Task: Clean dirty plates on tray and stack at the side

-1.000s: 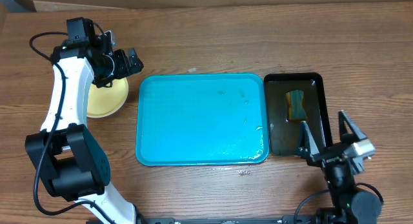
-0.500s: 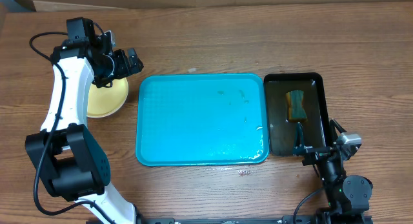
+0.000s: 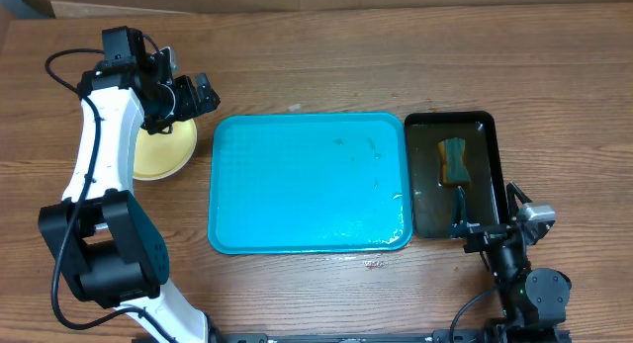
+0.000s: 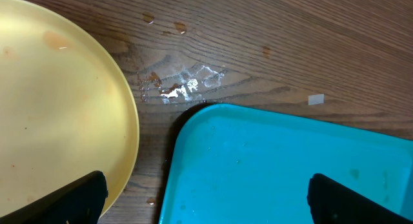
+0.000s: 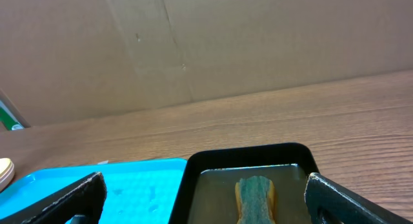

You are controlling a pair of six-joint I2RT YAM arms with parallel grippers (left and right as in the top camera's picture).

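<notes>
Change: your right arm has come down lower and turned a little, its fingers over the near right part of the black tray (image 3: 297, 185). The left arm, the plate and the sponge have stayed put.
Tray: no plates on it, only a few wet streaks.
Plate (image 3: 166, 153): pale yellow, flat on the table just beside the tray's left edge, toward the far end. You cannot tell whether others lie beneath it.
Left pincer (image 4: 206, 201): released, jaws wide, nothing held. It hangs over the gap between the plate and the tray's far left corner.
Right pincer (image 5: 216, 201): released and empty. It is aimed across the black tray (image 3: 427, 200) at the sponge (image 3: 453, 160), right of the tray.
Key relation: the plate lies on the side of the left pincer away from the tray. It is round, so it has no long axis. Your left arm is much the nearer.
Judgement: nothing on the tray looks left to clean.
</notes>
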